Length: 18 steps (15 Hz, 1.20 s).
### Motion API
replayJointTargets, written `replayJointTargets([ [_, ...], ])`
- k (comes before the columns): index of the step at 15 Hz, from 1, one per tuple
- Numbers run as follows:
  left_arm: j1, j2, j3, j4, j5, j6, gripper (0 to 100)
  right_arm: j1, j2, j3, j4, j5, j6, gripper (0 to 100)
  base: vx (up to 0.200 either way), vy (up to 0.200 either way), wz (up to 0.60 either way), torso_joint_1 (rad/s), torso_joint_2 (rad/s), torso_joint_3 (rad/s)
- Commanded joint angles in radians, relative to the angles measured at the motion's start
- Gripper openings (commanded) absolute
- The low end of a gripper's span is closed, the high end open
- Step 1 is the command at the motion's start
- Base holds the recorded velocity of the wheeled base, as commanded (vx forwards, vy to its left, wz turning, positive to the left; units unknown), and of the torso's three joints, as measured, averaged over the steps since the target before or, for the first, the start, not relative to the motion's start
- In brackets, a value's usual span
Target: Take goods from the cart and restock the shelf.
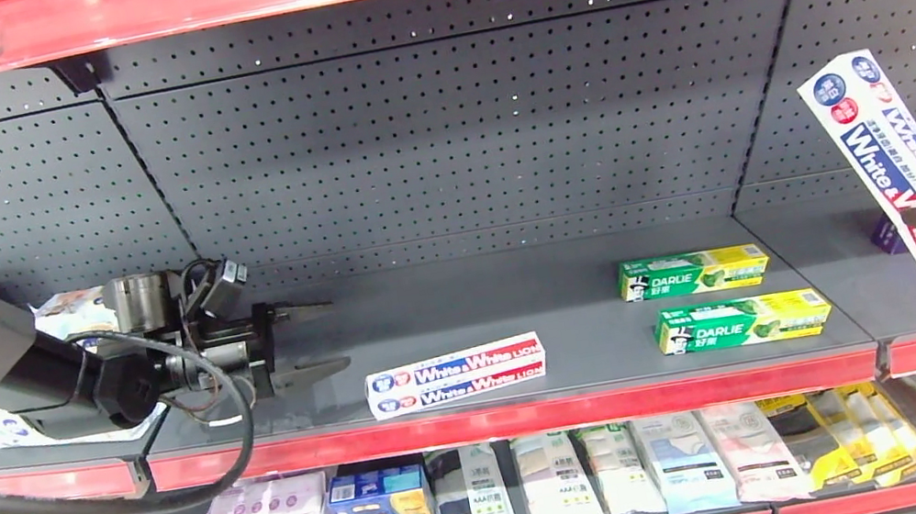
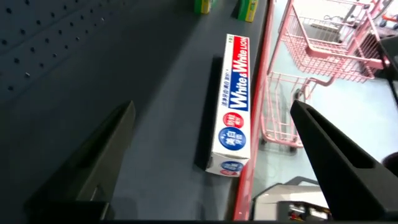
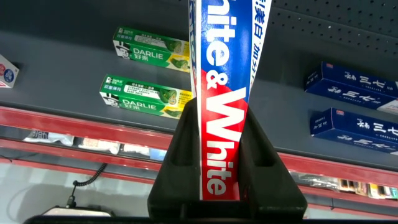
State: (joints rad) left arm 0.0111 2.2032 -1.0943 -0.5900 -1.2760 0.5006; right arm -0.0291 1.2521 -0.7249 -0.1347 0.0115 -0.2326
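The held toothpaste box (image 1: 886,157) stands steeply over the shelf's (image 1: 476,310) right end with its top leaning left, clamped low down by the right gripper (image 3: 224,146). The right wrist view adds blue boxes (image 3: 351,81) beyond it. The left gripper (image 1: 333,334) hangs wide open beside a lying white box (image 1: 455,375), and its wrist view shows the pink cart (image 2: 323,43).

A long white, red and blue toothpaste box (image 1: 456,375) lies flat along the front edge of the dark grey metal shelf (image 1: 466,302). To its right a green and yellow toothpaste box (image 1: 692,272) lies flat behind a second green box (image 1: 742,320). A matching white box (image 1: 877,149) stands tilted over the shelf's right end, clamped in the right gripper (image 3: 221,124), and the pink wire cart (image 2: 323,43) stands on the floor off the shelf front.
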Motion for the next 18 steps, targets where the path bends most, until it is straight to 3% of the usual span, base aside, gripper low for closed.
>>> replayJointTargets([
  [1, -0.005, -0.003, 0.01, -0.004, 0.001, -0.045, 100, 0.0, 0.004, -0.002, 0.0, 0.001, -0.001, 0, 0.0, 0.0, 0.0, 0.0, 0.0, 0.0],
  [2, -0.011, -0.016, 0.014, -0.005, 0.001, -0.086, 100, 0.0, 0.004, -0.001, 0.0, 0.002, -0.001, 0, 0.0, 0.0, 0.0, 0.0, 0.0, 0.0],
  [3, -0.025, -0.026, 0.014, -0.007, 0.001, -0.149, 100, 0.0, 0.004, -0.001, 0.0, 0.002, 0.001, 0, 0.0, 0.0, 0.0, 0.0, 0.0, 0.0],
  [6, -0.031, -0.031, 0.016, -0.011, 0.001, -0.24, 100, 0.0, 0.003, 0.009, 0.0, 0.005, 0.002, 0, 0.0, 0.0, 0.0, 0.0, 0.0, 0.0],
  [7, -0.033, -0.034, 0.013, -0.016, 0.003, -0.301, 100, 0.0, 0.003, 0.01, 0.0, 0.005, 0.004, 0, 0.0, 0.0, 0.0, 0.0, 0.0, 0.0],
  [9, -0.034, -0.039, 0.011, -0.019, 0.033, -0.375, 100, -0.002, 0.004, 0.009, 0.0, 0.007, 0.004, 0, 0.0, 0.0, 0.0, 0.0, 0.0, 0.0],
  [11, -0.043, -0.019, 0.007, -0.021, 0.133, -0.402, 100, -0.002, 0.004, 0.007, 0.0, 0.007, 0.004, 0, 0.0, 0.0, 0.0, 0.0, 0.0, 0.0],
  [15, -0.052, 0.001, 0.011, -0.099, 0.26, -0.413, 100, -0.002, 0.003, 0.009, 0.0, 0.007, 0.007, 0, 0.0, 0.0, 0.0, 0.0, 0.0, 0.0],
  [16, -0.068, 0.001, 0.007, -0.125, 0.359, -0.448, 100, -0.005, 0.001, 0.01, 0.0, 0.007, 0.007, 0, 0.0, 0.0, 0.0, 0.0, 0.0, 0.0],
  [18, -0.097, 0.0, 0.014, -0.206, 0.501, -0.542, 100, -0.003, -0.002, 0.015, 0.0, 0.007, 0.009, 0, 0.0, 0.0, 0.0, 0.0, 0.0, 0.0],
])
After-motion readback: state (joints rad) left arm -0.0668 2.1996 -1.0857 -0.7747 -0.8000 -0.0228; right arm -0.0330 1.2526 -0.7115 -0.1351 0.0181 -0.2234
